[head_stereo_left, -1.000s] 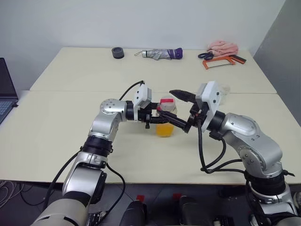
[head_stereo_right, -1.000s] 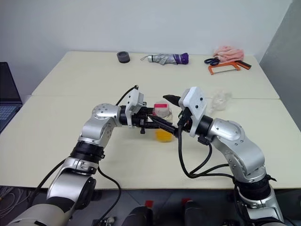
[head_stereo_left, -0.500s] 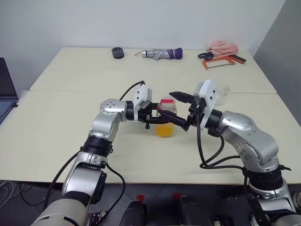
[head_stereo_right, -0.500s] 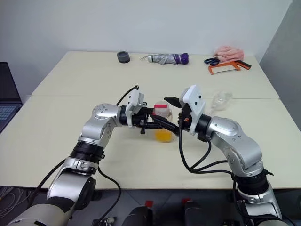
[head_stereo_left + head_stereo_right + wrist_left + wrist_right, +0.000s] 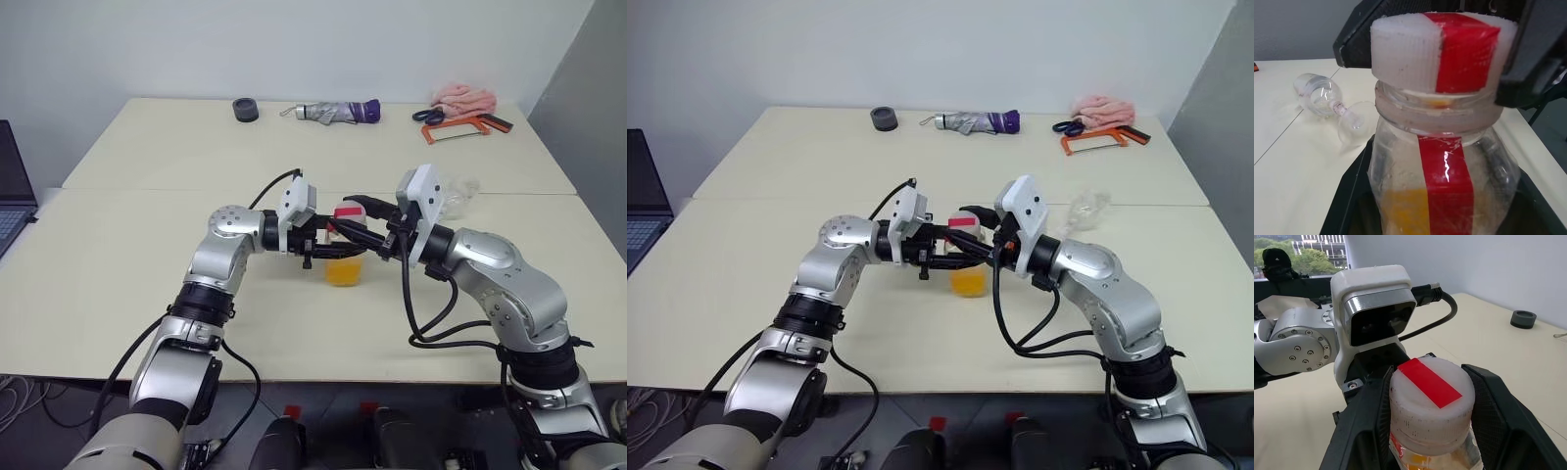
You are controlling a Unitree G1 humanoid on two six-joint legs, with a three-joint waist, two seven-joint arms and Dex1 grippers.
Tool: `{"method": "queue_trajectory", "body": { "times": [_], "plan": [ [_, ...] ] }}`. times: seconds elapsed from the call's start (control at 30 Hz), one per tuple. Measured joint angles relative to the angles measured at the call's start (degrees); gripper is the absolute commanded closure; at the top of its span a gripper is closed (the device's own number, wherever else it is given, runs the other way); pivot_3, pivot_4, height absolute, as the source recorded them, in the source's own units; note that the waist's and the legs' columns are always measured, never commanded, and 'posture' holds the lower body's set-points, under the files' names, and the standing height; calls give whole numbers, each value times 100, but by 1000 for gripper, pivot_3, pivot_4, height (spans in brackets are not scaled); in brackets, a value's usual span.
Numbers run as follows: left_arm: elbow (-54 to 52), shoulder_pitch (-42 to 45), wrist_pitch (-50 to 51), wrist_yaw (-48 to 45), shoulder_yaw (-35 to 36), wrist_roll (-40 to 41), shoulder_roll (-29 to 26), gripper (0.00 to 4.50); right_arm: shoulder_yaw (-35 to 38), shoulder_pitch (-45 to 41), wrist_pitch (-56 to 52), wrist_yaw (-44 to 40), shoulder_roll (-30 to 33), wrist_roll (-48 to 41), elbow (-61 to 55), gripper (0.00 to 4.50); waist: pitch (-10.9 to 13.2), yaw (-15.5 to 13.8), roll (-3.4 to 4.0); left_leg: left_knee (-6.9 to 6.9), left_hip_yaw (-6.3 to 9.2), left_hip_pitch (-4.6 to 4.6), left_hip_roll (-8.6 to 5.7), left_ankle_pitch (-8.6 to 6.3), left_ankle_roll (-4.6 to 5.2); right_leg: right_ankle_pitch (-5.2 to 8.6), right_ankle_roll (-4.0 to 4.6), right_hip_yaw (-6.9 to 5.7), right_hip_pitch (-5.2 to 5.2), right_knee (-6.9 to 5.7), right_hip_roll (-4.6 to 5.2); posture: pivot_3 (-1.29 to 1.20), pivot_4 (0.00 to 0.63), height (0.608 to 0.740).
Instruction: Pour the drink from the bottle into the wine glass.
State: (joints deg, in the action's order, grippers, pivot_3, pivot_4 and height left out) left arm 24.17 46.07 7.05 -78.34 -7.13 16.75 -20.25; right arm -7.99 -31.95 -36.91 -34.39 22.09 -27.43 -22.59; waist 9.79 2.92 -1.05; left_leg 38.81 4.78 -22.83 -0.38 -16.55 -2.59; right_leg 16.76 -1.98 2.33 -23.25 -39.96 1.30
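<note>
The bottle (image 5: 345,253) stands upright on the table (image 5: 147,264), a clear one with a red-and-white label strip. The orange drink (image 5: 343,272) fills its lower part. My left gripper (image 5: 338,251) reaches in from the left and is shut on the bottle's body. The white cap with a red band (image 5: 1425,399) sits between the fingers (image 5: 1496,411) of my right gripper (image 5: 353,215), which press on both sides of it. The wine glass (image 5: 1327,98) lies on its side on the table behind my right wrist, also seen in the right eye view (image 5: 1087,208).
Along the table's far edge lie a black round object (image 5: 245,109), a folded umbrella (image 5: 333,113), scissors (image 5: 428,115), an orange hacksaw (image 5: 460,127) and a pink cloth (image 5: 463,96). A laptop (image 5: 12,186) stands off the table's left side.
My right gripper has moved left onto the bottle's top and its fingers have closed around the cap. The left gripper and the bottle have stayed put.
</note>
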Motion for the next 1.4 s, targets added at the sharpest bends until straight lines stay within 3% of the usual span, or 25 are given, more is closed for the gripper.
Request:
{"method": "queue_trajectory", "body": {
  "times": [0.3, 0.4, 0.53, 0.63, 0.73, 0.93, 1.2, 1.4],
  "plan": [
    [-119, -71, 35, 35, -6, -6, -20, 2695, -555, 118, 1534, -167, 344, 1307, -15, 2726, 0, 2, 0, 0, -1, 0, -2, 0, 0, 0, 0, -1, 0, 1, -1, 0, 150, 740],
    [-169, -111, 56, 49, -7, -4, -19, 2696, -350, 296, 1596, -78, 68, 1100, -14, 2741, 0, 0, 0, 1, -1, 0, 2, 1, -1, 0, 0, 1, 0, -1, 0, 0, 150, 740],
    [-222, -246, 121, 87, -8, 0, -24, 2699, 493, 392, 1079, 215, -132, 295, -260, 2743, 0, -14, 0, 1, 3, -1, 7, 1, -1, 0, 0, 0, 0, -1, 5, 0, 150, 740],
    [-244, -329, 166, 188, 21, 2, -93, 2699, 1254, 838, 545, 370, 15, -438, -612, 2743, 0, -54, 0, -1, 6, -3, 6, 0, 0, 0, 0, -1, 2, 1, 6, 0, 150, 740],
    [-348, -374, 228, 331, 102, 17, -172, 2699, 1578, 1598, 354, 337, 453, -511, -683, 2743, 0, -98, 0, -1, 0, -2, -1, 0, 1, 0, 0, 0, 4, 2, 8, 0, 150, 740],
    [-364, -385, 266, 620, 313, 87, -305, 2700, 1559, 2929, 1355, 916, 579, 1014, 730, 2743, -1, -100, -1, -1, -19, 6, -7, 0, 1, 0, -1, 10, 3, -2, -2, 0, 150, 740],
    [-360, -384, 297, 913, 507, 115, -381, 2700, 1558, 3159, 1397, 649, 397, 936, 1013, 24, 0, -56, 1, -3, -14, 8, 0, 0, 0, 0, 0, 11, 4, -2, -12, 0, 150, 740],
    [-89, -363, 226, 1850, 1056, 60, -580, 2700, 1587, 3343, 1237, 57, 1028, 736, 563, 0, 0, -61, 1, -1, -14, 9, 0, 0, 1, 0, -1, 12, 4, -2, -8, 0, 150, 740]
  ]
}}
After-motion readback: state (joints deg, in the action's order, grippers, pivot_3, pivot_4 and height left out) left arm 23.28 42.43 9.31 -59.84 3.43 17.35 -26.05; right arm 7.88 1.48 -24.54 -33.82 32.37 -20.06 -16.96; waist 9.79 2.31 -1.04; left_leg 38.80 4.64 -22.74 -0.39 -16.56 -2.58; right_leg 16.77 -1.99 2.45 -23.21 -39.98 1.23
